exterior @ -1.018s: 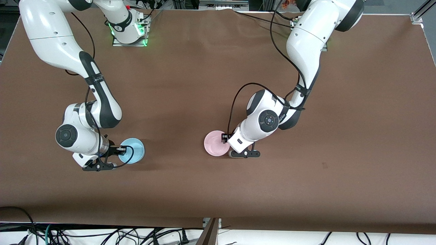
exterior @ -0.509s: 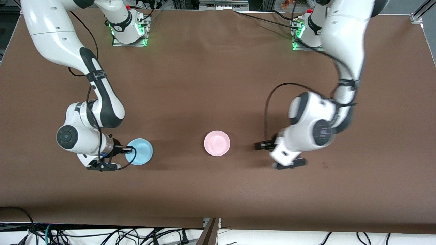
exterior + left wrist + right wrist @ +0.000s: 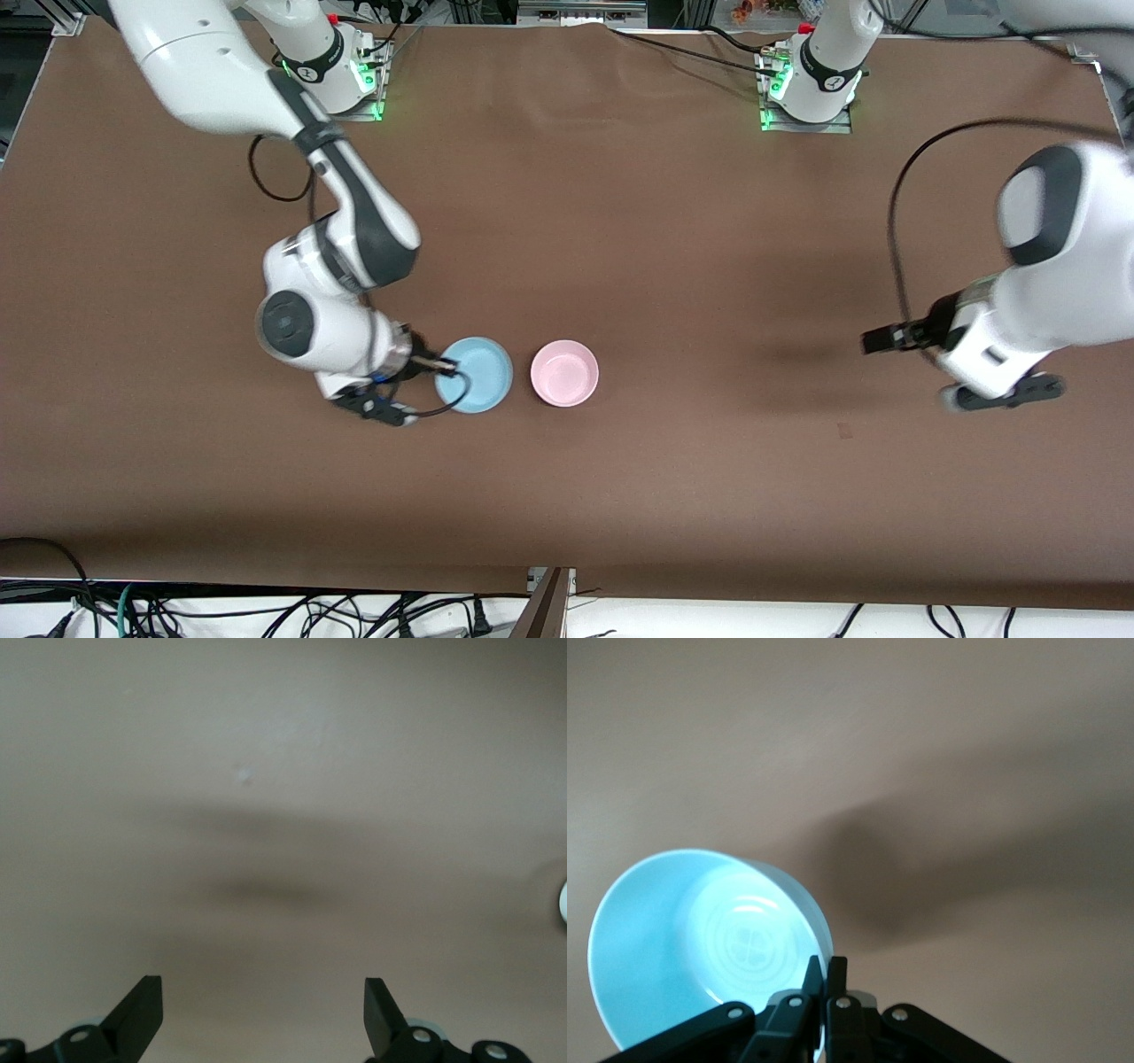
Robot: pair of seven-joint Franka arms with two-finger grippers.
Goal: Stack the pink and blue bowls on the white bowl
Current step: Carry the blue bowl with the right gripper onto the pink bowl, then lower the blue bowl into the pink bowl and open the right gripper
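So the right hand (image 3: 447, 365) is pinched tight on the rim of the blue bowl (image 3: 478, 374), a smooth sky-blue plastic one with a faint round emblem moulded in the bottom (image 3: 709, 943). It is held up in the air near the pink bowl (image 3: 564, 373), pale pink and about the same size. The pink one is around the middle of the brown bench (image 3: 620, 221), a bit closer to the front camera's edge. The left hand (image 3: 886, 341) is up over the left arm's end of the bench, fingers (image 3: 142, 1010) spread wide, holding nothing.
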